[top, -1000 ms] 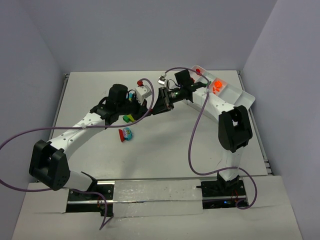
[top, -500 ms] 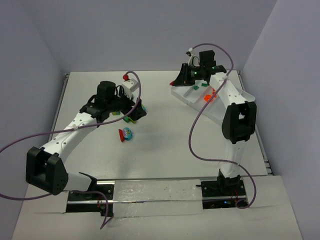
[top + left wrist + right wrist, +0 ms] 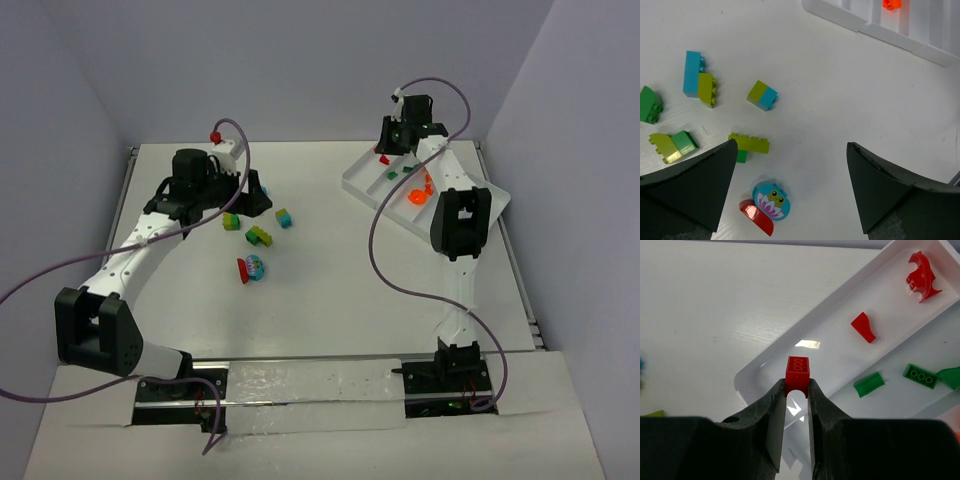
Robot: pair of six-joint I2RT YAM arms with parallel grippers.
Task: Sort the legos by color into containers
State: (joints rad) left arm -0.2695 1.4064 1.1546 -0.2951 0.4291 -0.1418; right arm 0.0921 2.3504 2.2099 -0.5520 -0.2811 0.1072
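Over the far white plastic tray, a small red brick is being clamped by the right gripper; the left gripper is being held wide apart.

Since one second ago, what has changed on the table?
The right pincer swung from the middle of the table right to the tray and now grips a red brick over the compartment with red pieces. The left pincer, open, drew back leftward, uncovering the loose bricks, which stayed put.
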